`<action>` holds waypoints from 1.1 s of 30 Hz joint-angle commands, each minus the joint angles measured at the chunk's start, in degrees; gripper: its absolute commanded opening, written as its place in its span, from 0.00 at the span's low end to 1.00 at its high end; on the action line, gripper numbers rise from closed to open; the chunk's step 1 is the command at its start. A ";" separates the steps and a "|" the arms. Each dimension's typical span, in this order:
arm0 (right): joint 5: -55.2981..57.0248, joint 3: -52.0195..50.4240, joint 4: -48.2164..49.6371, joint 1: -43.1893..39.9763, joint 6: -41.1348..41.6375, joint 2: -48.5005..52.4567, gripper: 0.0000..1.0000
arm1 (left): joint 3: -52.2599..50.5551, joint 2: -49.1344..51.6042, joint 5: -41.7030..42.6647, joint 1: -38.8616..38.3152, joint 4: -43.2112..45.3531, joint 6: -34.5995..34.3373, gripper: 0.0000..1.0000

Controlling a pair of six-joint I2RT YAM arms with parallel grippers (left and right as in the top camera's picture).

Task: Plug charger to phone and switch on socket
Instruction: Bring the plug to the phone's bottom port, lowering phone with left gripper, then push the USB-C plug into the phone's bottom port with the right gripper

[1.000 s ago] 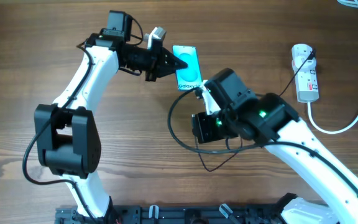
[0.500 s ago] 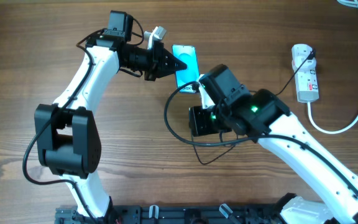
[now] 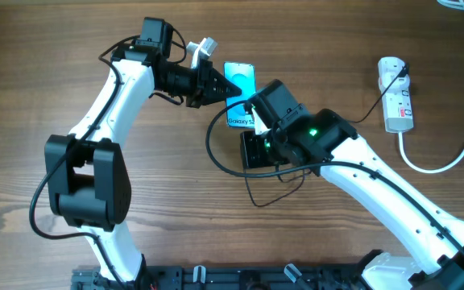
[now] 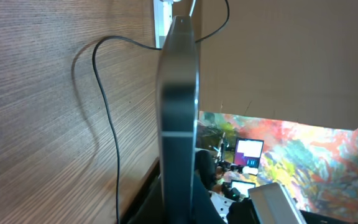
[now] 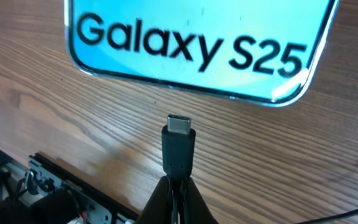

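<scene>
Slim rectangular phone with a cyan screen lettered "Galaxy S25" (image 3: 244, 79): upper middle of the brown wooden counter (image 3: 361, 32), screen up, clamped at one side in the left tool (image 3: 228, 86).
Thin black charger cable (image 3: 216, 153): loops on the counter by the right arm. Its dark connector (image 5: 179, 146) is pinched in the right tool (image 5: 178, 186), with the metal tip just short of the phone's lettered end.
White elongated plastic socket strip (image 3: 397, 95): far right, well apart.

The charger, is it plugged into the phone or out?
Out. The charger has its metal tip stopping short of the phone, with a strip of table showing between them.
</scene>
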 commanded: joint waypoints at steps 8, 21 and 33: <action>1.31 0.68 0.76 0.13 0.68 0.33 0.04 | 0.13 -1.81 2.69 -1.53 -2.40 6.86 0.04; 3.08 0.68 -0.20 0.13 0.66 0.33 0.05 | 0.13 -1.81 2.67 -1.66 -2.67 7.93 0.04; 3.04 0.68 0.26 0.13 1.20 0.33 0.04 | 0.13 -1.81 2.69 -1.66 -2.64 7.93 0.04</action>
